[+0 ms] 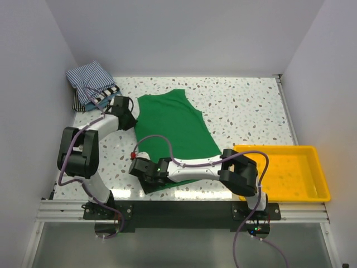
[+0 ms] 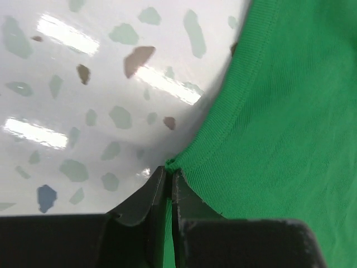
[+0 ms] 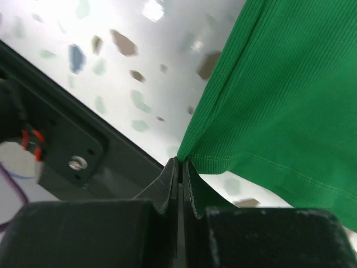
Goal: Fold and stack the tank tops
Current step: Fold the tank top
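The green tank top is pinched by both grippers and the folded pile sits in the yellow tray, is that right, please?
No: the folded pile sits on the table, far left corner, not in the tray, per the top external view. The left gripper and right gripper do pinch the green tank top.

No readable text, label or number in any view; the plain bright green cloth tank top appears unprinted, though wrist close-ups are blurred.
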Robot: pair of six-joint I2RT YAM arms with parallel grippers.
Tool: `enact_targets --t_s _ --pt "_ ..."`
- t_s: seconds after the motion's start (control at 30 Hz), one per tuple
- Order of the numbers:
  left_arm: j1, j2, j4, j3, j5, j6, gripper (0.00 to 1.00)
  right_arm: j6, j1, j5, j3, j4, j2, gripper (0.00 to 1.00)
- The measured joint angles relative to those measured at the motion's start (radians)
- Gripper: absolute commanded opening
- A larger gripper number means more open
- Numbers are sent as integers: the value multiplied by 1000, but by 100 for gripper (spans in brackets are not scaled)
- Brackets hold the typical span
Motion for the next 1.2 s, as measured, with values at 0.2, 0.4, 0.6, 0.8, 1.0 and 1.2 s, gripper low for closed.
enact_targets --t_s 0.2,0.4,0.6,0.8,1.0,1.2 --pt "88 0 -95 63 -31 19 0 -1 -1 -40 109 21 37 0" --pt "79 0 -116 143 -31 29 0 -1 -26 -54 101 37 12 0" --pt "44 8 -121 176 -32 26 0 -1 -87 -56 -8 53 -95 0" --pt "-34 68 -122 240 -37 21 0 4 -118 -54 -127 73 -191 0" --pt "-112 137 -132 299 -44 17 0 23 -132 -32 -252 99 -260 0" --pt "-168 177 -150 344 -64 14 0 44 -136 -2 -335 118 -307 0"
